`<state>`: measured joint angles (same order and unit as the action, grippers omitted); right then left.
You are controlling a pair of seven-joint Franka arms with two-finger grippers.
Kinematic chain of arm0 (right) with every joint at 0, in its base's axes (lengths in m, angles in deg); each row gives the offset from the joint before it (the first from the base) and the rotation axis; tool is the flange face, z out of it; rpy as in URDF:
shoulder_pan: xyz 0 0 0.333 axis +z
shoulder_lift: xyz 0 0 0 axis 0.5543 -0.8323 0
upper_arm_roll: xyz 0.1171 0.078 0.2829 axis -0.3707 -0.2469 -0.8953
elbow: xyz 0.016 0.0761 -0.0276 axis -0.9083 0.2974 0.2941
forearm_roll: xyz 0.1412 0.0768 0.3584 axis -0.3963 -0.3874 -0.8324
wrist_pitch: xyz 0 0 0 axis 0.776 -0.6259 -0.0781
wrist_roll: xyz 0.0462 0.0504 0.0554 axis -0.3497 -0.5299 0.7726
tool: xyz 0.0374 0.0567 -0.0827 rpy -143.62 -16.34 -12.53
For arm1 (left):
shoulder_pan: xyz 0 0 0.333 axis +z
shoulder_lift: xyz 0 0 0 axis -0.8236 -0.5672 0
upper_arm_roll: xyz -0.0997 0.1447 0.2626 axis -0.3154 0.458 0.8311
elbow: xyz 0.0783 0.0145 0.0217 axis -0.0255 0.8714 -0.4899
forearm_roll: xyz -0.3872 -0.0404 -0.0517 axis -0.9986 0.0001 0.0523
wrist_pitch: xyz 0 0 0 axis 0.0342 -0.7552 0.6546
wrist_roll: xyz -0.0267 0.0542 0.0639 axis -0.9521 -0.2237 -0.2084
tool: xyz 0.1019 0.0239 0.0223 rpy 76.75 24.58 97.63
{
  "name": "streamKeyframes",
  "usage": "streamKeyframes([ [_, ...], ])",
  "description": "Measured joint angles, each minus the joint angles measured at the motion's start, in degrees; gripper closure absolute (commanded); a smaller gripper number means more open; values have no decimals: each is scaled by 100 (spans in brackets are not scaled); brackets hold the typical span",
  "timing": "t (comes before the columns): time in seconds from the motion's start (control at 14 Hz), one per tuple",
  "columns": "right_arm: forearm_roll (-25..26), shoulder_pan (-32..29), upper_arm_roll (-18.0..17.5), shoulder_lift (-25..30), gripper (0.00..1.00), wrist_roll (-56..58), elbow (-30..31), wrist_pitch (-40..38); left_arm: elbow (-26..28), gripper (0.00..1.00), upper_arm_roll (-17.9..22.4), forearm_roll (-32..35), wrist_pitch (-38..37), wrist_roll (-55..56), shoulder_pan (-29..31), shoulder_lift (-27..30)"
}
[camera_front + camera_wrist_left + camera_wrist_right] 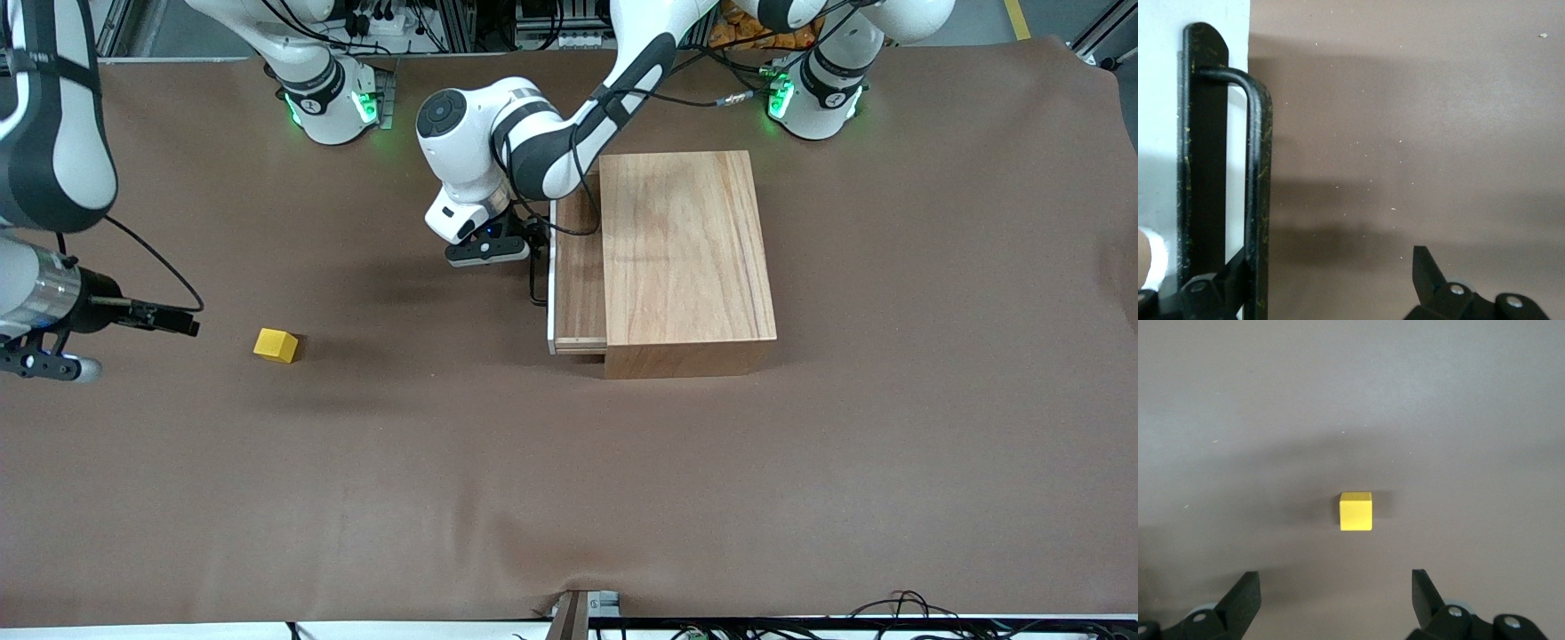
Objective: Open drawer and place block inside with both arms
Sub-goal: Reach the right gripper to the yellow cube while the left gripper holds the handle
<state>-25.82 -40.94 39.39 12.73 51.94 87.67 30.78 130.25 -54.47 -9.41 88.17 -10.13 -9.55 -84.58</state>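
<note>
The light-wood box (685, 258) stands mid-table with its drawer (578, 267) pulled partly out toward the right arm's end, white-edged front panel (552, 284) leading. My left gripper (531, 242) (1328, 259) is open at the black handle (1258, 187). One of its fingers (1231, 280) sits between the handle bar and the panel, and the other (1425, 267) stands clear over the cloth. The yellow block (276, 345) (1356, 511) lies on the cloth toward the right arm's end. My right gripper (182, 320) (1335, 575) hangs open high above it, holding nothing.
Brown cloth (569, 498) covers the whole table, wrinkled near the front edge. Both arm bases (333, 102) (813, 98) stand along the table's edge farthest from the front camera. A cable (160, 258) loops off the right arm's wrist.
</note>
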Motion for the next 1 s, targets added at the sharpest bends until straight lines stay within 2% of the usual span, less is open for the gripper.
streamKeyframes([
  [0.29,0,52,-71,-40,0,2,1059,968,-1,0,8,13,44,-5,-27,1],
  [0.64,195,313,-114,-11,0,7,2900,3456,-4,0,10,13,211,-11,-64,19],
  [0.79,356,312,-101,-10,0,25,3148,3791,-4,0,16,13,245,-11,-76,28],
  [1.0,432,311,-96,-36,0,65,3200,4141,-4,0,17,13,255,-12,-78,28],
])
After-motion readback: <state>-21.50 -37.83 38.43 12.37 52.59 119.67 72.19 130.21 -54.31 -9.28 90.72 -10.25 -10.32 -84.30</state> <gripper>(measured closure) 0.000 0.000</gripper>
